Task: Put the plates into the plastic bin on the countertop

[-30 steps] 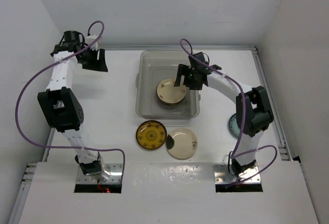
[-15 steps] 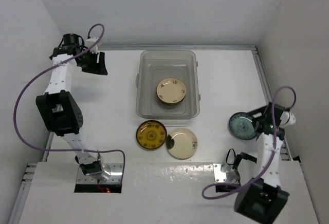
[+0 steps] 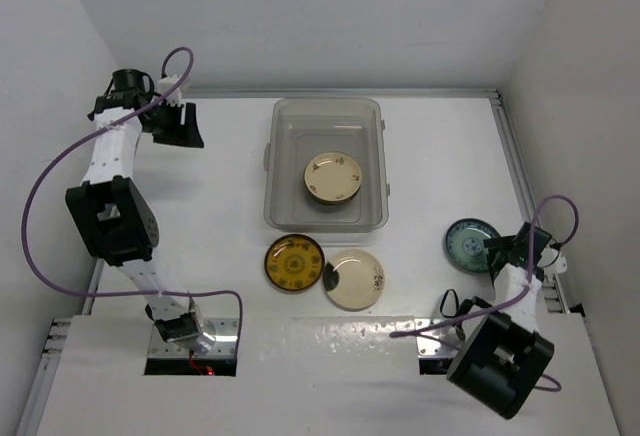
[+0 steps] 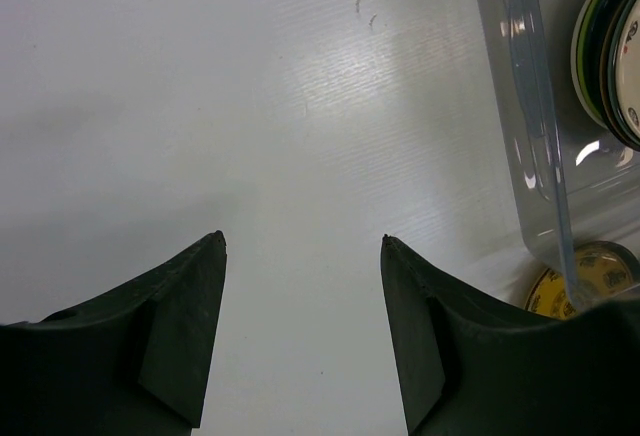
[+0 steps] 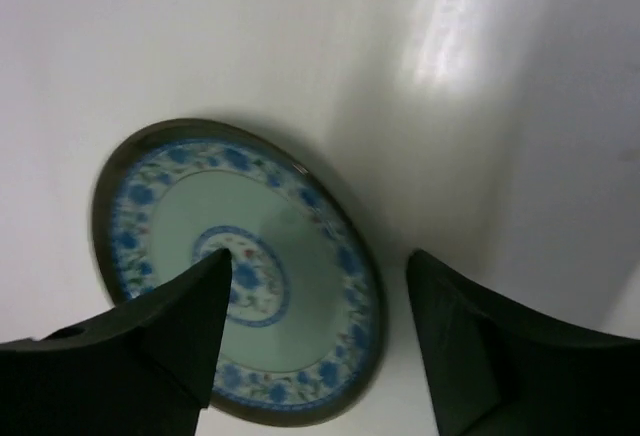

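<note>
The clear plastic bin stands at the back middle of the white countertop and holds a stack of plates topped by a cream plate. An amber patterned plate and a cream plate with a dark mark lie in front of the bin. A pale blue-teal patterned plate lies at the right, seen large in the right wrist view. My right gripper is open just above it, one finger over its centre and one past its edge. My left gripper is open and empty at the back left.
The left wrist view shows the bin's corner with stacked plates and the amber plate's edge. White walls stand on three sides. Metal brackets run along the right edge, close to my right arm.
My right arm swung from over the bin to the right side, then came down over the blue-teal plate. My left gripper shifted slightly.
</note>
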### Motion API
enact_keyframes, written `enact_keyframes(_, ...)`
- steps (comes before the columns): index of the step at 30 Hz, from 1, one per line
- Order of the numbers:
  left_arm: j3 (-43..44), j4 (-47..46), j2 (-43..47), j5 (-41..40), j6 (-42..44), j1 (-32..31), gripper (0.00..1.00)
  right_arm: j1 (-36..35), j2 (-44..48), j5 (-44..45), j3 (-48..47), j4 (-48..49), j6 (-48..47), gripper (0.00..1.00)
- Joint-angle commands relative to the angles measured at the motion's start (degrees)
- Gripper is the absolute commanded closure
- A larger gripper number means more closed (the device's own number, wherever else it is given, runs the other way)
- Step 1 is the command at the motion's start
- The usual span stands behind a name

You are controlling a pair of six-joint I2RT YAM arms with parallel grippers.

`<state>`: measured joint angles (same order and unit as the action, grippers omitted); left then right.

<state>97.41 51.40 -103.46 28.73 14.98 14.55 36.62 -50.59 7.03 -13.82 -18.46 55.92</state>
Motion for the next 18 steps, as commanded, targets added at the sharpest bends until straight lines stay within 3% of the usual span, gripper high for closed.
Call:
enact_keyframes(1,-0.02,-0.33,2.83,1.68,0.40,1.01,0.35,0.20,-6.70,-6.76,3.19,9.93,1.21,0.36)
enact_keyframes(2,-0.02,-0.33,2.83,1.68,0.40,1.01,0.35,0.20,-7.50,-6.85,3.19,10.45,0.95,0.42)
enact_keyframes(3,-0.02,-0.33,2.83,1.68,0.40,1.01,0.35,0.20,-10.29,-8.42,3.19,12.64,0.77,0.56)
enact_keyframes(6,-0.02,-0.33,3.35,1.68,-0.12,1.01,0.35,0.12,-14.43,-10.71,3.02,16.68,-0.63,0.75)
enact_keyframes(7,-0.02,-0.33,3.35,1.68,-0.13,1.01,0.35,0.03,-15.41,-13.42,2.84,18.01,-1.59,0.89)
enact_keyframes(8,0.50,-0.33,3.35,1.68,-0.13,1.01,0.35,-0.06,-17.42,-14.40,1.45,18.02,-2.21,0.97)
enact_keyframes(12,1.03,-0.33,3.35,1.68,-0.13,1.01,0.35,-4.08,-18.24,-18.98,-5.75,17.50,-7.04,1.00)
enact_keyframes(18,1.03,-0.33,3.35,1.06,-0.13,1.01,0.35,-16.65,-8.23,-12.23,-20.08,13.10,-6.44,1.00)
